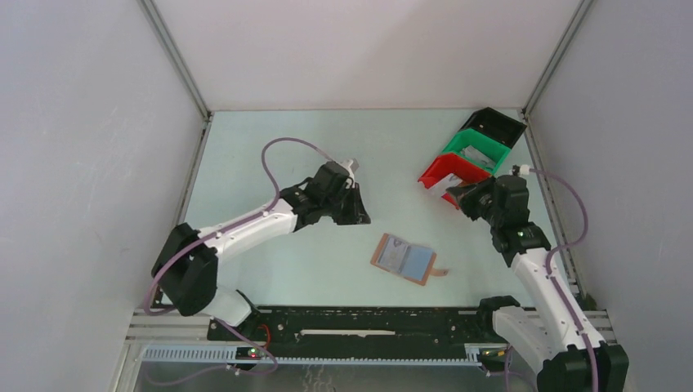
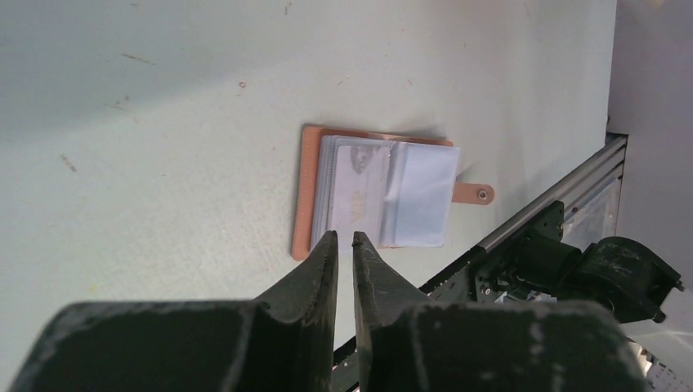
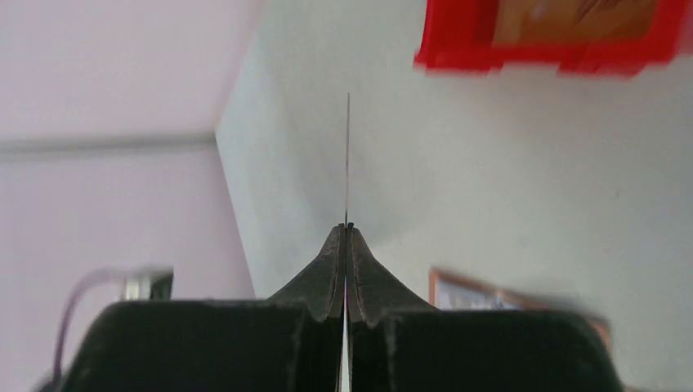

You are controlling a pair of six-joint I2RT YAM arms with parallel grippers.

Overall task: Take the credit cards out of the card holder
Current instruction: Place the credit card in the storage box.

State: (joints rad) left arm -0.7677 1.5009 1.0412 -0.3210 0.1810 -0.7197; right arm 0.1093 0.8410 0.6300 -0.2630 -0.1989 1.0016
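Note:
The card holder [image 1: 404,259], a brown wallet with a short strap tab, lies open and flat on the pale table, its clear sleeves facing up. In the left wrist view the card holder [image 2: 384,189] sits just beyond my left gripper [image 2: 344,237], whose jaws stand a narrow gap apart with nothing between them. From above, the left gripper [image 1: 359,214] hovers up and left of the wallet. My right gripper [image 3: 346,227] is shut on a thin credit card [image 3: 347,155], seen edge-on in the right wrist view but whitish from above. The right gripper [image 1: 458,194] is close to the red bin [image 1: 441,166].
Red, green [image 1: 478,147] and black [image 1: 496,124] bins stand in a diagonal row at the back right. The red bin [image 3: 458,49] holds a tan card [image 3: 572,20]. The arms' base rail [image 1: 368,322] runs along the near edge. White walls enclose the table.

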